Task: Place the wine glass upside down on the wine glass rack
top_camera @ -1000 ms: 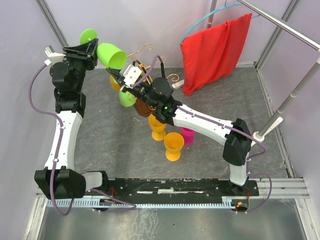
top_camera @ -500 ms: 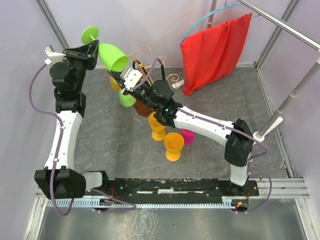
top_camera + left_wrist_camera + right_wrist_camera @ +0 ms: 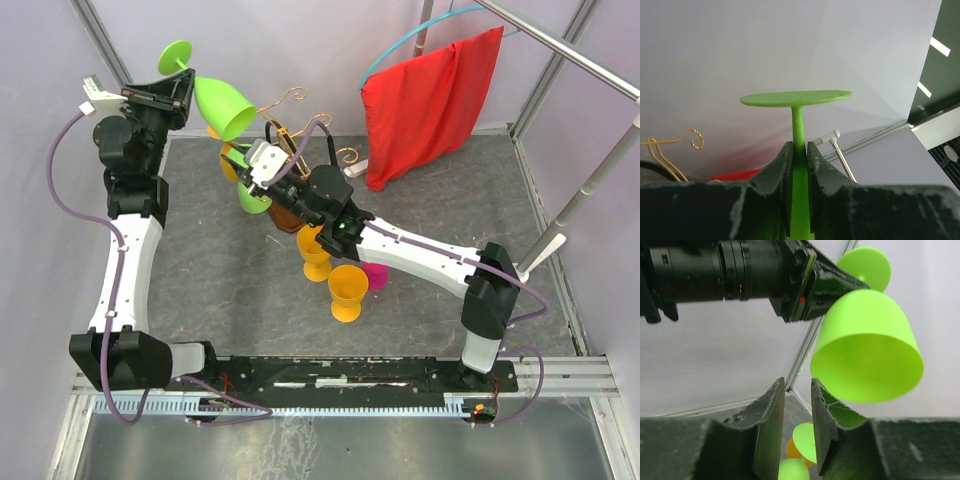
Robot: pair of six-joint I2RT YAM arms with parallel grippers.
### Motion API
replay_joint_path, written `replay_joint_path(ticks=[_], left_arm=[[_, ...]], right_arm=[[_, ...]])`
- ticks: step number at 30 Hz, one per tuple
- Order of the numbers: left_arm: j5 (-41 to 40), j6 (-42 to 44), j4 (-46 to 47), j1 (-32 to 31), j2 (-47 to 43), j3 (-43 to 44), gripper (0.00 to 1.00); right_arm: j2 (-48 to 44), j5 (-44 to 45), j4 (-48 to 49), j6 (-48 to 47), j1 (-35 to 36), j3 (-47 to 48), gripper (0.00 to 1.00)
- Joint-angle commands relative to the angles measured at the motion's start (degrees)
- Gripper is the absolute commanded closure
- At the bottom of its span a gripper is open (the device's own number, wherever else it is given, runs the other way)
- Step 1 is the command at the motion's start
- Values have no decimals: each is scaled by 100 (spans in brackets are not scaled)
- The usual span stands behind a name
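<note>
My left jaws clamp the lime-green plastic wine glass [image 3: 222, 105] by its stem; right jaws ajar, empty. I'd invert it fully before meeting the gold wire rack [image 3: 292, 97] alongside.

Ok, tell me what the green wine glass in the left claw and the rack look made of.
Green wine glass: probably plastic; opaque, even lime colour, soft sheen, no transparency. Wine glass rack: thin wire bent into curls, apparently gold-finished metal; its brown base is too hidden to judge.
</note>
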Motion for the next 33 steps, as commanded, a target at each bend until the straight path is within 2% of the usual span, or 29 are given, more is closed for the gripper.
replay_joint_path(ticks=[1,7,11,15,18,24,28,33], left_arm=[[35,725,294,216,64,635,97],[430,1713,31,417,308,1153,97],[874,2732,-101,440,406,1268,97],[1451,3855,-218,437,430,1302,97],[1790,4767,187,427,69,795,97],[1716,6302,356,124,-1201,-646,97],[1674,6551,625,-237,-1926,-1632,97],[1674,6628,593,-448,-2587,-2307,97]], right_arm=[[-516,207,-308,-157,30,4,62],[-892,678,-1179,61,-44,-77,55],[-871,900,-2953,568,-364,775,52],[-683,698,-4456,1322,-1145,1863,50],[-658,639,-5183,1619,-1615,2305,50],[-856,610,-5550,1873,-2213,2105,49],[-791,516,-5695,1931,-2455,2071,49],[-682,467,-5861,1921,-2598,2102,50]])
